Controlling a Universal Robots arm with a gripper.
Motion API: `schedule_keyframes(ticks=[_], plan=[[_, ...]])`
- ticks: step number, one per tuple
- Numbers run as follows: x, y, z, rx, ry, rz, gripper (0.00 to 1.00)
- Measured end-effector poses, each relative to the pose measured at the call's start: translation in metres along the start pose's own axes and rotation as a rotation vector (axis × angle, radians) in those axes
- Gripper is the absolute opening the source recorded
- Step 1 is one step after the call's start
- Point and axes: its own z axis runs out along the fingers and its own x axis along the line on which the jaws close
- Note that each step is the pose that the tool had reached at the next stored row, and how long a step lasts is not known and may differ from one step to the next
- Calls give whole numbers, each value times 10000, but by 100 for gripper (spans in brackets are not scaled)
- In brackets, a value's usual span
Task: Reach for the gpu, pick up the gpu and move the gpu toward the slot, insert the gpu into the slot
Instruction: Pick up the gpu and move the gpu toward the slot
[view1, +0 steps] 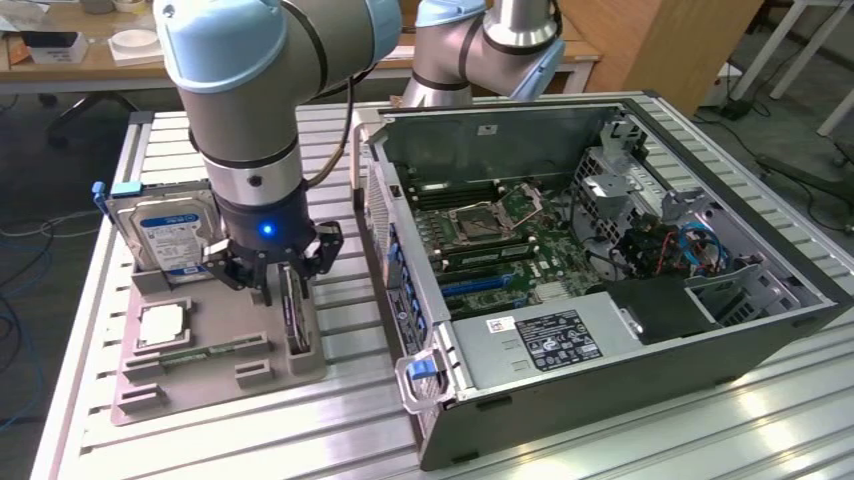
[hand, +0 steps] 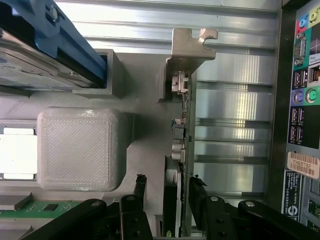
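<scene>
The gpu (view1: 298, 325) stands on its long edge in a groove of the grey holder tray (view1: 200, 375), at the side nearest the computer case. In the wrist view the gpu (hand: 181, 145) appears edge-on, its silvery end bracket (hand: 189, 47) at the far end. My gripper (view1: 284, 290) is lowered over the card's near end. It is open, with one finger (hand: 140, 186) on each side of the card and a visible gap on the fan side. The slot (view1: 474, 285) is a blue connector on the motherboard inside the open case.
A silver hard drive (view1: 167, 238) with a blue-white label stands in the tray's back corner, held by a blue clip. A processor chip (view1: 162, 322) and a memory stick (view1: 200, 352) lie in the tray. The open computer case (view1: 601, 290) lies on the slatted table, at the exterior view's right.
</scene>
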Motion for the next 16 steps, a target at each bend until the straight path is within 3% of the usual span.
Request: schedule_keyframes(ticks=[8, 11, 12, 16], plan=[[-9, 0, 1, 0, 0, 0, 47], [-9, 0, 1, 0, 0, 0, 39], [-9, 0, 1, 0, -1, 0, 33], [-9, 0, 1, 0, -1, 0, 31]])
